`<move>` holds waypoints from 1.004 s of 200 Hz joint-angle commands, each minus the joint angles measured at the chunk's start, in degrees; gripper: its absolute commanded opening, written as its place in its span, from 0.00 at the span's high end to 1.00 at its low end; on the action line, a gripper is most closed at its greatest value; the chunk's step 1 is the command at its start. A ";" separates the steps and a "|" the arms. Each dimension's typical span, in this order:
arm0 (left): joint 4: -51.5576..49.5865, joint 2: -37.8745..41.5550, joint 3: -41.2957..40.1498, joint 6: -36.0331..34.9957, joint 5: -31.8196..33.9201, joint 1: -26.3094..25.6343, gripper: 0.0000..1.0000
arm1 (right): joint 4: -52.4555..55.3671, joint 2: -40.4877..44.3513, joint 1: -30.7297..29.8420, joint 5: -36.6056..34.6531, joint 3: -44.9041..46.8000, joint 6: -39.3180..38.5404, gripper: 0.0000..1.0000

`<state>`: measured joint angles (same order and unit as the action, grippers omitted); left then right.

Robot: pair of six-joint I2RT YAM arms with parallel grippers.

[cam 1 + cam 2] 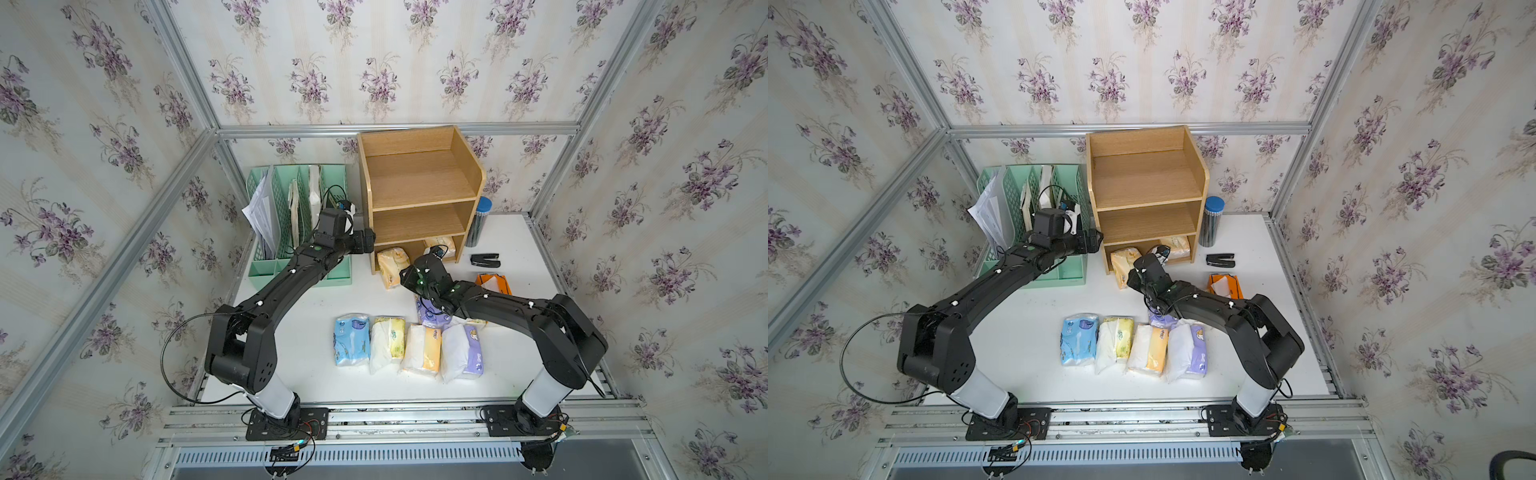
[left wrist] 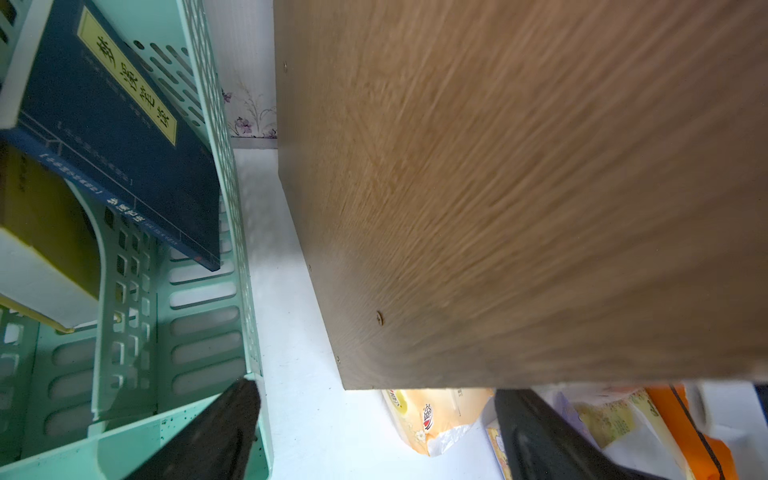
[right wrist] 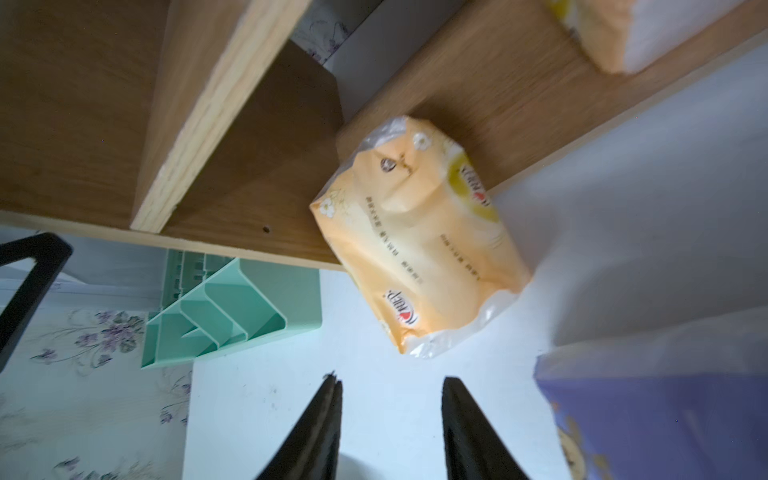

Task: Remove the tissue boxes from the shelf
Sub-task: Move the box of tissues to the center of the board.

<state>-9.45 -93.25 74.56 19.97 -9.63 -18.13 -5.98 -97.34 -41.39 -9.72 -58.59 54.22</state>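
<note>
The wooden shelf point(image 1: 419, 183) has bare top and middle tiers. On its bottom tier a pale yellow tissue pack point(image 1: 441, 245) sits at the right. A second yellow-orange pack point(image 3: 419, 232) lies half out of that tier on the white table. My right gripper point(image 3: 392, 380) is open just in front of this pack, with nothing between its fingers. My left gripper point(image 2: 376, 390) is wide open beside the shelf's left side panel point(image 2: 498, 187). Several tissue boxes lie on the table: blue point(image 1: 352, 338), white-yellow point(image 1: 386, 343), white-orange point(image 1: 422, 349), white-purple point(image 1: 461, 351), and an orange one point(image 1: 494, 283).
A mint-green file rack point(image 1: 299, 232) with papers and books stands left of the shelf, close to my left arm. A blue-capped cylinder point(image 1: 480, 220) and a black stapler point(image 1: 485, 259) are to the shelf's right. Aluminium frame posts border the table.
</note>
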 commanded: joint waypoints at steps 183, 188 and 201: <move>-1.19 -0.20 0.25 1.13 0.64 -1.62 0.08 | -1.15 -12.70 6.67 12.69 -6.01 -19.73 0.70; -1.20 -0.12 0.24 1.13 0.79 -1.68 0.08 | -1.62 -12.11 6.48 13.07 -5.21 -19.73 0.71; -1.21 -0.18 0.22 1.15 1.10 -1.91 0.08 | -2.30 -10.52 6.00 13.75 -3.57 -19.71 0.72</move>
<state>-10.07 -93.36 74.35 21.04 -9.39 -19.73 -5.85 -110.10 -34.81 2.26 -64.29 34.85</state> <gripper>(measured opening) 0.918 0.287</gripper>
